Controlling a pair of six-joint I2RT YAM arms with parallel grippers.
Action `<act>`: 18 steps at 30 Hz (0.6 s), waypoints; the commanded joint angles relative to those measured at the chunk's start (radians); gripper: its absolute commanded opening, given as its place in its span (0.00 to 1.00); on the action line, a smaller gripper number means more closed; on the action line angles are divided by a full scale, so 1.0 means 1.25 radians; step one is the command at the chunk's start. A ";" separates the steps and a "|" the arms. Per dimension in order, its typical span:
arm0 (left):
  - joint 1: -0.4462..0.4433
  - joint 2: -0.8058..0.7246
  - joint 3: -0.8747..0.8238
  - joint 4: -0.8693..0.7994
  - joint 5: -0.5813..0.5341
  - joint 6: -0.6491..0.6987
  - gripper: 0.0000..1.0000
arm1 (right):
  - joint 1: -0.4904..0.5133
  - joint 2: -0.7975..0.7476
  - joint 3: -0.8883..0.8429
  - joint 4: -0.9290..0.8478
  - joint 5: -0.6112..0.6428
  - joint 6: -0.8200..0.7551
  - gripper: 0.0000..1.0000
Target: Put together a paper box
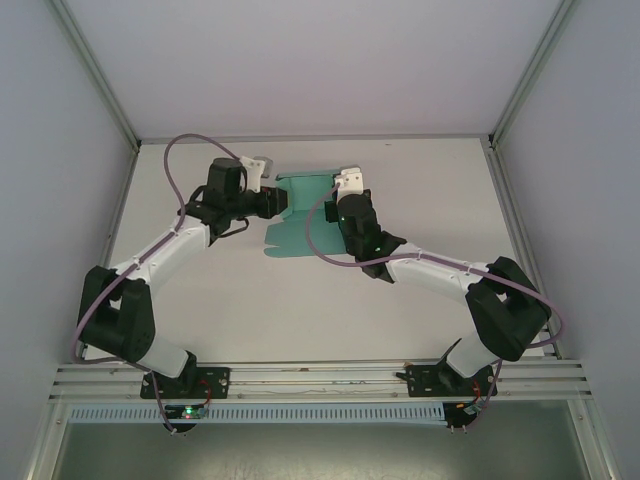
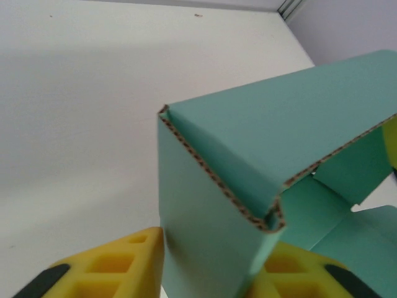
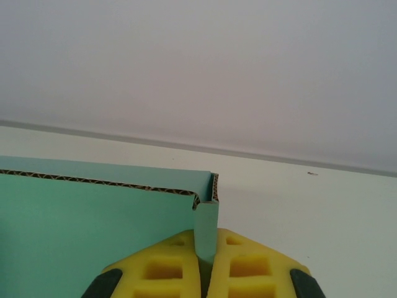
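paper box (image 1: 300,215), a partly folded teal sheet, lay near the middle of the far edge of the table (image 1: 430,290), between the two claws. the right gripper (image 1: 338,197) was at the sheet's right edge. in its wrist view the yellow pads (image 3: 248,267) were pressed together on a narrow upright flap at a folded corner of the card (image 3: 93,230). the left gripper (image 1: 277,203) was at the sheet's left edge. in its wrist view the fingers (image 2: 118,267) stood part-way apart astride a raised panel (image 2: 248,174) that bent over along a crease. whether they already pressed the card could not be told. the cut edges showed fine fluting, so the card was judged light, fairly stiff across a panel, ready to hinge at its scored lines, and easily kinked by a hard pinch. its matt face looked likely to hold well against the pads. the best purchase was judged to be on flat panel close to a crease, away from the thin tabs, with one claw anchoring while the other folded.
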 commanded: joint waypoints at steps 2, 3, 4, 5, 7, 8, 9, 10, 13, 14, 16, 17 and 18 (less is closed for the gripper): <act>-0.031 0.026 0.046 -0.085 -0.140 0.056 0.33 | 0.004 -0.015 0.023 0.023 -0.012 0.020 0.00; -0.044 0.034 0.055 -0.096 -0.166 0.061 0.33 | 0.005 -0.014 0.023 0.026 -0.014 0.021 0.00; -0.055 0.043 0.065 -0.107 -0.198 0.064 0.33 | 0.006 -0.015 0.023 0.029 -0.015 0.021 0.00; -0.066 0.051 0.076 -0.119 -0.229 0.067 0.31 | 0.007 -0.012 0.024 0.030 -0.015 0.020 0.00; -0.080 0.069 0.097 -0.140 -0.290 0.066 0.25 | 0.010 -0.014 0.023 0.034 -0.011 0.016 0.00; -0.084 0.080 0.110 -0.153 -0.315 0.064 0.20 | 0.010 -0.015 0.022 0.034 -0.009 0.016 0.00; -0.088 0.091 0.123 -0.166 -0.333 0.066 0.20 | 0.011 -0.016 0.020 0.035 -0.009 0.014 0.00; -0.093 0.102 0.132 -0.174 -0.354 0.066 0.16 | 0.012 -0.019 0.019 0.035 -0.006 0.014 0.00; -0.104 0.129 0.163 -0.207 -0.433 0.049 0.03 | 0.013 -0.024 0.013 0.040 0.002 0.011 0.00; -0.107 0.137 0.168 -0.212 -0.457 0.050 0.03 | 0.013 -0.025 0.010 0.043 0.006 0.008 0.00; -0.121 0.149 0.179 -0.224 -0.549 0.044 0.00 | 0.014 -0.027 0.007 0.043 0.014 0.006 0.00; -0.126 0.156 0.191 -0.243 -0.585 0.043 0.00 | 0.015 -0.027 0.006 0.044 0.017 0.005 0.00; -0.133 0.166 0.206 -0.262 -0.622 0.040 0.00 | 0.016 -0.027 0.005 0.045 0.022 0.002 0.00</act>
